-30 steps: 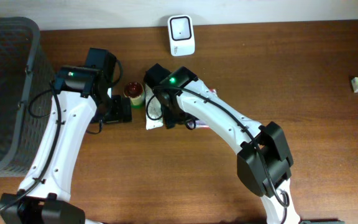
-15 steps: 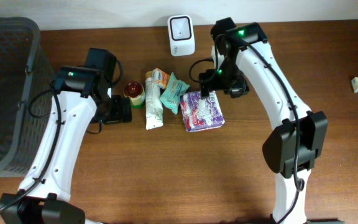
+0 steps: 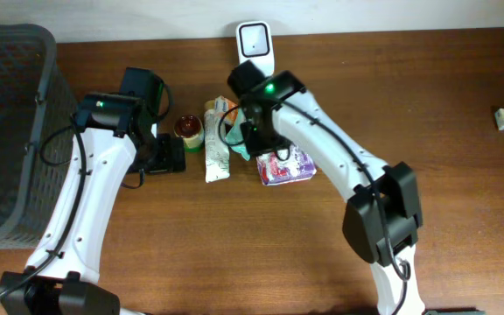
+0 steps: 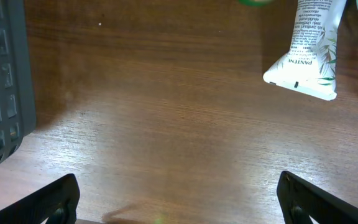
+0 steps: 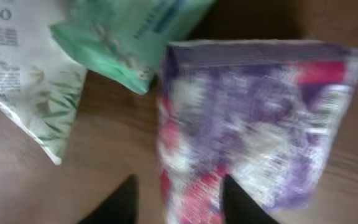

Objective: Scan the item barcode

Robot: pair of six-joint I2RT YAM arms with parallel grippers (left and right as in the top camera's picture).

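Your right hand [image 5: 178, 196] hangs over the purple packet [image 5: 253, 124], fingers half apart; you cannot tell whether it grips. Your left hand [image 4: 179, 208] gapes wide and empty. That packet lies on the tabletop [image 3: 409, 105] near the scanner [image 3: 255, 48], so lifting and scanning seem undone

My left arm [image 3: 94, 188] rises from the near edge, bent at the elbow, wrist turned inward; my left gripper [image 4: 178, 190] points straight down, jaws spread as wide as they go, nothing between them; my right arm [image 3: 331, 153] reaches from the near right toward the middle, a green lamp [image 3: 269, 87] lit on its wrist link; my right gripper [image 5: 179, 202] hangs low, facing down, jaws part-way apart, its own view smeared; the two grippers sit near each other, not touching.
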